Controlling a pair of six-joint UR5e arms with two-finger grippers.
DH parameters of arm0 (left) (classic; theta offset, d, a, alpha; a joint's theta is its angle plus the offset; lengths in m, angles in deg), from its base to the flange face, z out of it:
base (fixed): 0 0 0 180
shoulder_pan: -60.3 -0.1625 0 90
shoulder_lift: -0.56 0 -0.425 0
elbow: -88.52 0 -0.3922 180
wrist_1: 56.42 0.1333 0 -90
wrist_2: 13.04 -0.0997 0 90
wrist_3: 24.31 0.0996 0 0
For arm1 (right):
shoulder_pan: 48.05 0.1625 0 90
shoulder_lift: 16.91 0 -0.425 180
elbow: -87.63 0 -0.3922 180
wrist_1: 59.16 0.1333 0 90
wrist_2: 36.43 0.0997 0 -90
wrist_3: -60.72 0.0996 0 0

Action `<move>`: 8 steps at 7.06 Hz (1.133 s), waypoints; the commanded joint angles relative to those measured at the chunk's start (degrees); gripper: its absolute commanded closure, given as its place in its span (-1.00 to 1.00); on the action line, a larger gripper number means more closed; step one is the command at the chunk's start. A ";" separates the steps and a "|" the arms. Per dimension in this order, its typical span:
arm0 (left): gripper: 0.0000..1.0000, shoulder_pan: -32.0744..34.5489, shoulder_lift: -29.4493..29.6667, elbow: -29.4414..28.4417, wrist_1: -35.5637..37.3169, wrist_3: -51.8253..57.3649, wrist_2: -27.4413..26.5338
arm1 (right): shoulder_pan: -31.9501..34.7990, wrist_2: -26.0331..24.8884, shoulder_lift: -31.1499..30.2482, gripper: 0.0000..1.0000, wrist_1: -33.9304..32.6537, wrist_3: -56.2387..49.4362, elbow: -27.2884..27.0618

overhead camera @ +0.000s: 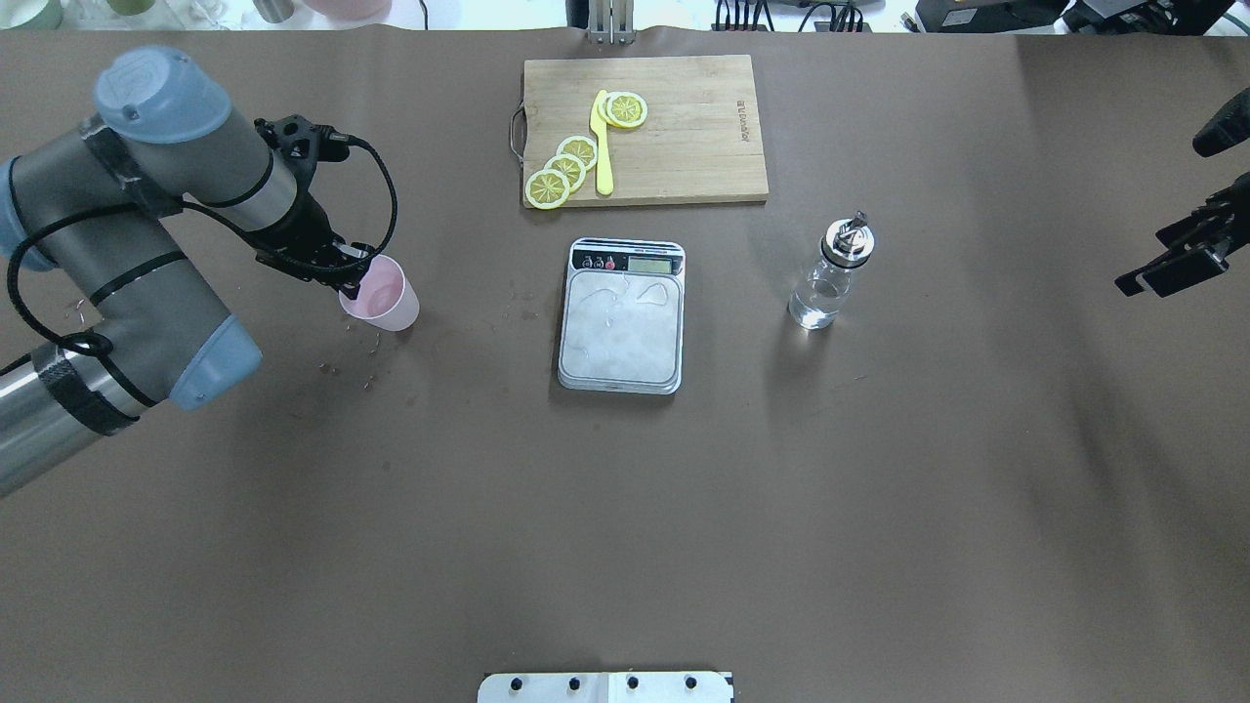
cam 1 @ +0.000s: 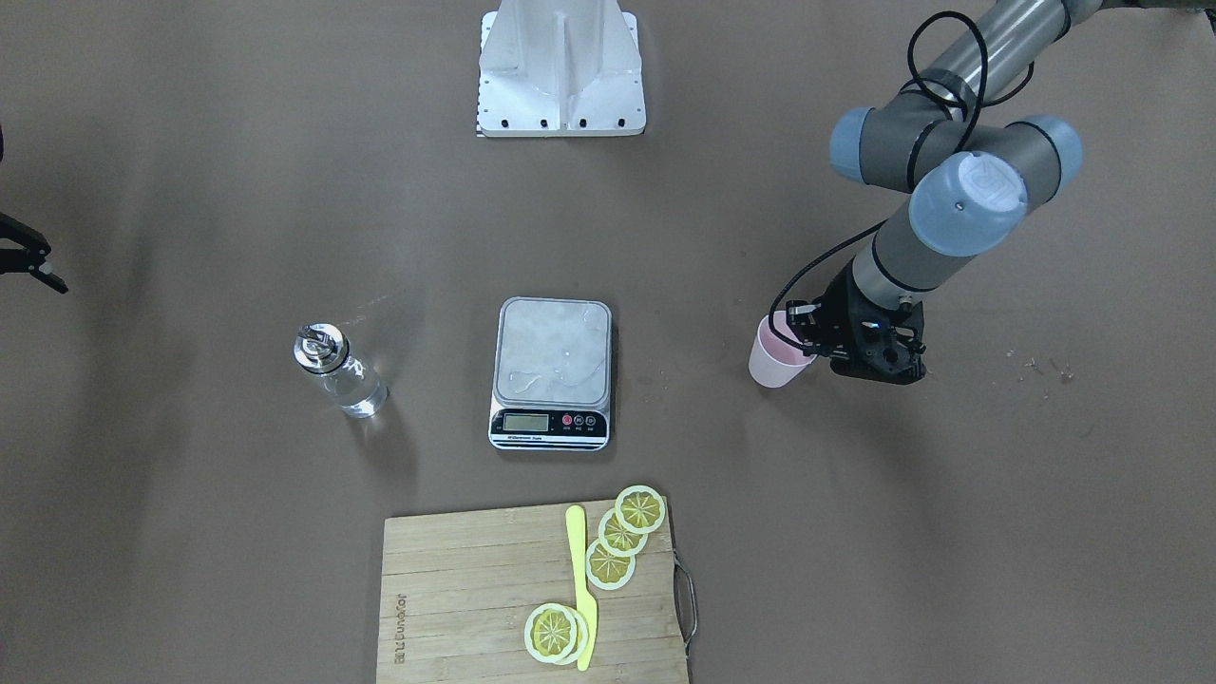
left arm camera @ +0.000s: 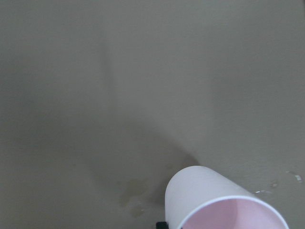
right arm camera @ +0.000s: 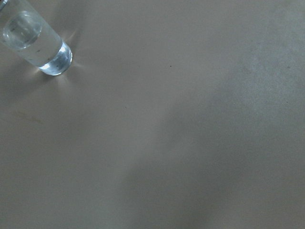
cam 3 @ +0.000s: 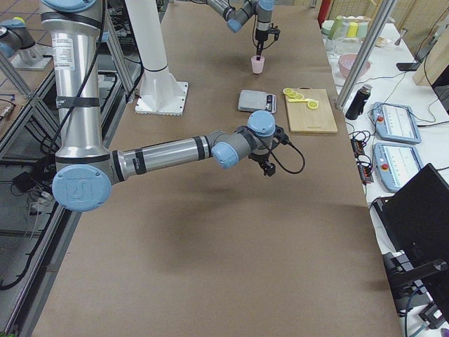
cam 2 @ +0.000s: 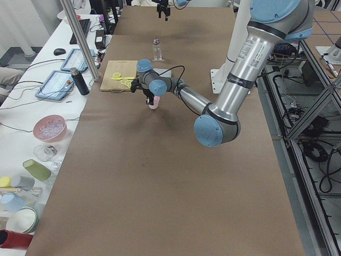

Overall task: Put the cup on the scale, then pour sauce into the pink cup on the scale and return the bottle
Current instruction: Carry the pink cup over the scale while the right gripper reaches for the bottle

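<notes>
Now the left gripper (overhead camera: 354,281) is clamped on the small pale pink tapered cup (overhead camera: 389,305), one finger inside the rim and one outside. The cup hangs directly beneath this gripper, well short of the scale; whether its base touches the brown table (overhead camera: 625,527) I cannot tell. The small rectangular kitchen scale with a silver-grey platform (overhead camera: 621,322) lies well apart from the left gripper, toward the right arm's side, its platform bare. Beyond the scale, still farther from that gripper, the small clear glass bottle with a shiny metal pourer cap (overhead camera: 828,278) stands upright, clear sauce (overhead camera: 812,308) in its lower part. The right gripper (overhead camera: 1141,262) hangs with fingers spread and nothing between them, well apart from the bottle, which stands between it and the scale. A bamboo cutting board (overhead camera: 684,146) with lemon slices (overhead camera: 562,171) and a yellow knife (overhead camera: 603,146) lies on the scale's far side from the robot.
</notes>
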State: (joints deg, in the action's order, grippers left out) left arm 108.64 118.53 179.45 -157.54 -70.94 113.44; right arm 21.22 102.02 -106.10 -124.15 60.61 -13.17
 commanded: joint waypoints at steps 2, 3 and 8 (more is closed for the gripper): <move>1.00 -0.09 7.51 0.13 6.35 -4.17 0.16 | -8.07 -5.79 -0.54 -1.00 16.88 17.99 0.70; 1.00 -0.35 9.44 0.13 7.94 -5.83 0.25 | -10.45 -8.26 -0.54 -1.00 20.05 21.95 0.70; 1.00 -3.16 20.27 -3.82 12.09 -14.97 -0.19 | -18.81 -20.47 4.63 -1.00 26.23 32.10 0.43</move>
State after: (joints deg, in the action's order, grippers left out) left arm 106.57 136.87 176.77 -145.93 -84.24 113.48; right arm 4.33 84.58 -103.07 -98.06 92.07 -12.85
